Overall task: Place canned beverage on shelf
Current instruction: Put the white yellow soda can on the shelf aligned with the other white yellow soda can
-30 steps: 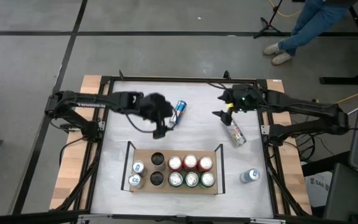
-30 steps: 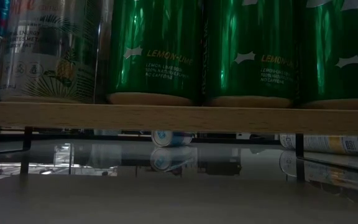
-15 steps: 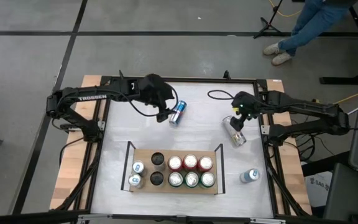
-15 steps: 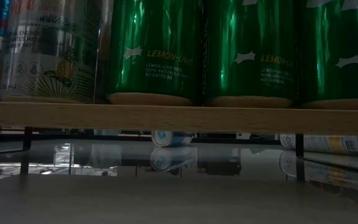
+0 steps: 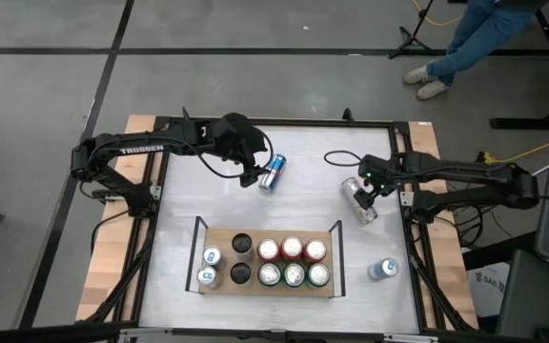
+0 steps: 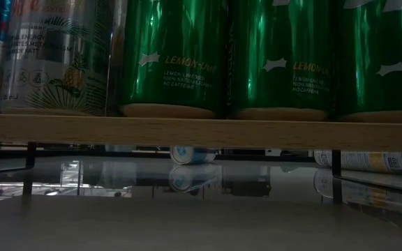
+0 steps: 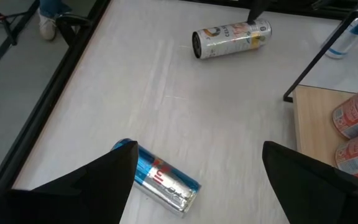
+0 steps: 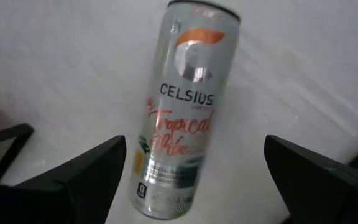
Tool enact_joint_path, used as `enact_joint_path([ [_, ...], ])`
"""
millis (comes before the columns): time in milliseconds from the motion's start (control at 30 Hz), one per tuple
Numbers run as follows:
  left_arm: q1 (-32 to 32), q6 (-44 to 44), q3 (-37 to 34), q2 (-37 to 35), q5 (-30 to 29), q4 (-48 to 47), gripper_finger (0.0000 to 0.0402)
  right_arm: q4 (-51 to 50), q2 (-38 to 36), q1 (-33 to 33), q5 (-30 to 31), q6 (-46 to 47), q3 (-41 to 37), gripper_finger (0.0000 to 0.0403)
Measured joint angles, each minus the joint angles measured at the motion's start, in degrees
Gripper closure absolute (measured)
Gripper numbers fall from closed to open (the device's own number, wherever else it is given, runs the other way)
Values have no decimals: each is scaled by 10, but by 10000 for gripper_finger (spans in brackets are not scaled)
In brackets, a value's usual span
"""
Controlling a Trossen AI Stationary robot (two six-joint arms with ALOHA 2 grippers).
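A blue can (image 5: 273,173) lies on its side on the white table, far of the wooden shelf (image 5: 219,236). My left gripper (image 5: 252,173) is open right beside it; in the left wrist view (image 7: 197,152) the blue can (image 7: 160,180) lies between the spread fingers, close to one of them. A silver can (image 5: 358,200) lies on its side at the right. My right gripper (image 5: 375,186) is open over it, and its wrist view (image 8: 194,143) shows the silver can (image 8: 182,118) between the fingers. Several cans stand on the shelf.
One more can (image 5: 382,270) stands upright on the table, right of the shelf. The shelf's black end rails (image 5: 336,243) rise at its short ends. The board's far left part shows bare. The table's black frame (image 5: 274,122) runs around the edge. A person's legs (image 5: 475,38) show beyond the table.
My left gripper has drawn back from near the shelf toward the table's far edge and stopped beside the blue can. My right gripper has gone toward the table's right and near side, over the silver can. Both cans still lie on the table.
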Motion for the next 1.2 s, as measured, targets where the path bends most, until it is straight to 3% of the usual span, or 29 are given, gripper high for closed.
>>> enact_joint_path([
  [467, 0, 0, 0, 0, 0, 0, 65, 139, -5, 0, -10, 6, -102, 31],
  [1200, 0, -1, 0, 0, -1, 0, 65, 237, -5, 0, -10, 46, -173, 40],
])
